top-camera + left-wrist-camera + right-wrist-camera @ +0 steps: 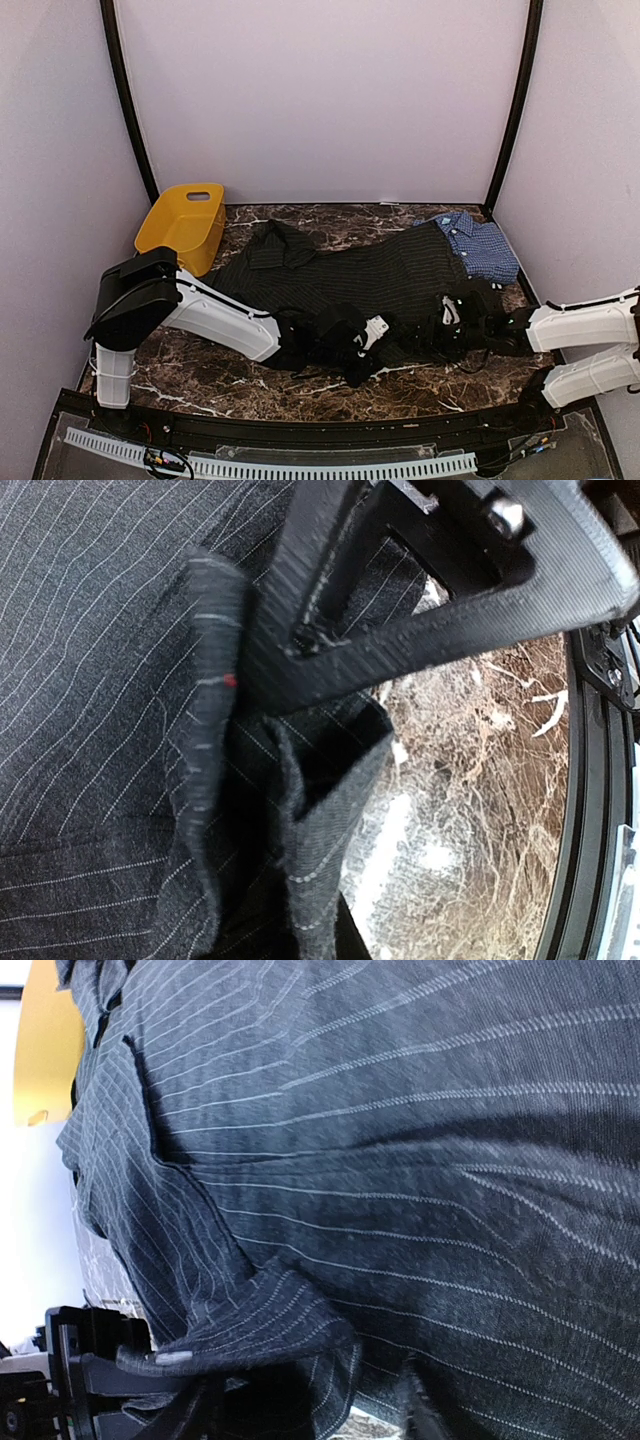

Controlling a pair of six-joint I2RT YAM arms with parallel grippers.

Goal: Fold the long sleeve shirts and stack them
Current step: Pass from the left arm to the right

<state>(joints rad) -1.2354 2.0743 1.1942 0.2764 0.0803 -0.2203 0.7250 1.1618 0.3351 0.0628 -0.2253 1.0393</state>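
Where pinstriped black shirt (pixel 370 270) crumples, veined marble table (pixel 250 385)

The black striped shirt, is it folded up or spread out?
Mostly spread: the black shirt lies wide across the marble table, only its near edge bunched.

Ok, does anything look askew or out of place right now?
The blue checked shirt sits folded in the far right corner, and the black pinstriped shirt lies askew, its near edge bunched. Nothing looks damaged.
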